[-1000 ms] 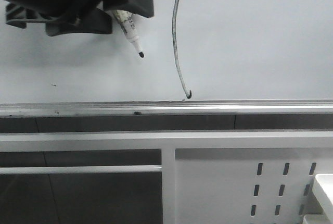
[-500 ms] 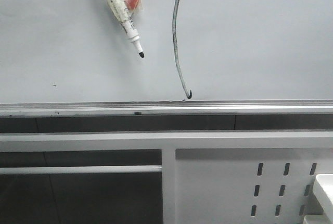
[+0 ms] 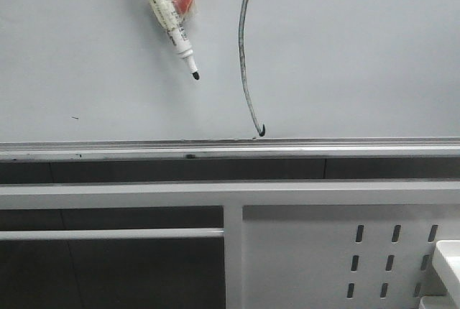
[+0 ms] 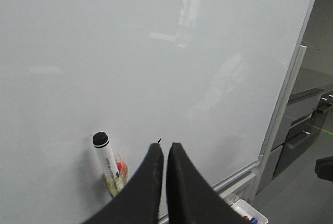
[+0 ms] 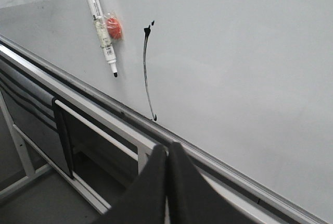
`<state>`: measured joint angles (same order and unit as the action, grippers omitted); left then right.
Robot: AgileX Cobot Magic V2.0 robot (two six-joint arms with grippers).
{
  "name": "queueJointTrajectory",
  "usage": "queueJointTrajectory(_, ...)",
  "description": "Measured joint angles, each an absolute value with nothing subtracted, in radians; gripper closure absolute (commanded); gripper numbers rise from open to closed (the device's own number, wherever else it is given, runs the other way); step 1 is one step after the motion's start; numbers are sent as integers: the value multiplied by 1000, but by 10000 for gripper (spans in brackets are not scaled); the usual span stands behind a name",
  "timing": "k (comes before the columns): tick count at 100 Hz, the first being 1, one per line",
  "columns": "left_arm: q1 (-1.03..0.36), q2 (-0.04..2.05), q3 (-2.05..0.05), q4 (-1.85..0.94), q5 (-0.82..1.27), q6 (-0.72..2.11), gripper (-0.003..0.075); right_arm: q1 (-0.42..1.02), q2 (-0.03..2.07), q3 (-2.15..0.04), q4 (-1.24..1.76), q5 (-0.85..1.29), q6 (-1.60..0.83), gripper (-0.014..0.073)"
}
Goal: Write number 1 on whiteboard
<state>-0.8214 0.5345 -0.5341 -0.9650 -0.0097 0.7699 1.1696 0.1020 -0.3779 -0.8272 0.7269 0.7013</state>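
The whiteboard (image 3: 345, 57) fills the upper front view. The number 1 (image 3: 244, 57) is a long, slightly curved black stroke on it, with a blot at its top and a small hook just above the silver rail (image 3: 323, 147). A white marker (image 3: 169, 18) with a red lump beside it clings to the board left of the stroke, tip down. Neither gripper shows in the front view. My left gripper (image 4: 164, 147) is shut and empty, drawn back from the board. My right gripper (image 5: 167, 150) is shut and empty, below the rail, away from the stroke (image 5: 146, 67).
A white perforated metal panel (image 3: 323, 251) and grey frame bars stand below the board. A white tray corner (image 3: 449, 259) sits at the lower right. In the left wrist view a small white tray (image 4: 250, 216) holding markers lies below the board's edge.
Earlier my left gripper was at the marker on the board. It has drawn back out of the front view, leaving the marker stuck to the board.
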Motion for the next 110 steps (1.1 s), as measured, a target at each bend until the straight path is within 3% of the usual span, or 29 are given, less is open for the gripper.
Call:
queueJointTrajectory(39, -821, 535, -528, -944, -18, 772, 740, 1170, 102, -378, -827, 725, 701, 643)
queueJointTrajectory(57, -821, 535, -411, -851, -217, 764, 740, 1170, 102, -378, -827, 725, 701, 643)
queueJointTrajectory(70, -802, 517, -260, -616, -399, 667, 740, 1170, 102, -378, -827, 725, 701, 643)
queueJointTrajectory(88, -668, 421, -63, -308, -527, 381, 740, 1170, 102, -378, -827, 725, 701, 643)
queueJointTrajectory(110, -440, 192, 4, -136, -334, 208, 740, 1170, 102, -378, -827, 725, 701, 643)
